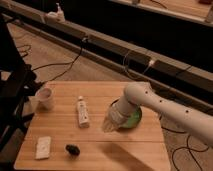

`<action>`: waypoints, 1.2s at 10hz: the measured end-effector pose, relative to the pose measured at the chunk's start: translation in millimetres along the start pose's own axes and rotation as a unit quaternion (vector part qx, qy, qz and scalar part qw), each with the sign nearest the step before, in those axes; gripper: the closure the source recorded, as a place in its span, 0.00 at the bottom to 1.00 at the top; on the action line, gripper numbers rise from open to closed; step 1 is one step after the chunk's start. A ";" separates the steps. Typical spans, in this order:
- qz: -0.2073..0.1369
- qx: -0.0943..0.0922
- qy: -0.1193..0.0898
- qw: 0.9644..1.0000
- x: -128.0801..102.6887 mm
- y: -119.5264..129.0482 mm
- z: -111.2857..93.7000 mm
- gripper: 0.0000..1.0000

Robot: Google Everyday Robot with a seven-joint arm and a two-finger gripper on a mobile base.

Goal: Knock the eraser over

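Note:
The eraser [73, 149] is a small near-black lump standing near the front edge of the wooden table [60, 95], left of centre. My white arm reaches in from the right, over the green bowl [132, 119]. My gripper [108, 124] hangs at the bowl's left side, above the table, to the right of and behind the eraser, well apart from it. The arm hides much of the bowl.
A white tube [82, 111] lies in the middle of the table. A flat white block [43, 147] lies at the front left. A pale cup [45, 98] stands at the left edge. Cables run on the floor behind.

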State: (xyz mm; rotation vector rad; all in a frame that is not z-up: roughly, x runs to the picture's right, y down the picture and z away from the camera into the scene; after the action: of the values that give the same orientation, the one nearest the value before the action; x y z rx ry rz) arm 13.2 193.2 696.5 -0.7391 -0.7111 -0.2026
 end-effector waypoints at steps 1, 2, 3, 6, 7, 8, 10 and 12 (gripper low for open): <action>0.000 0.000 0.000 1.000 -0.1 0.1 0.3 1.00; -0.001 -0.001 0.000 1.000 -1.1 -0.4 1.2 1.00; -0.001 -0.001 -0.001 1.000 -0.6 -0.5 0.8 1.00; -0.007 -0.023 -0.030 0.999 -10.2 5.9 11.7 1.00; -0.014 -0.032 -0.041 0.999 -15.0 6.7 17.8 1.00; -0.022 -0.041 -0.056 0.997 -20.6 7.5 24.7 1.00; -0.039 -0.060 -0.085 0.994 -31.9 8.4 41.0 1.00; -0.064 -0.086 -0.106 0.989 -48.4 10.4 62.8 1.00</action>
State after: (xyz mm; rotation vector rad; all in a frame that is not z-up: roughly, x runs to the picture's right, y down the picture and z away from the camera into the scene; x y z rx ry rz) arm -51.6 239.9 691.7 -0.8887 -0.9530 -0.3095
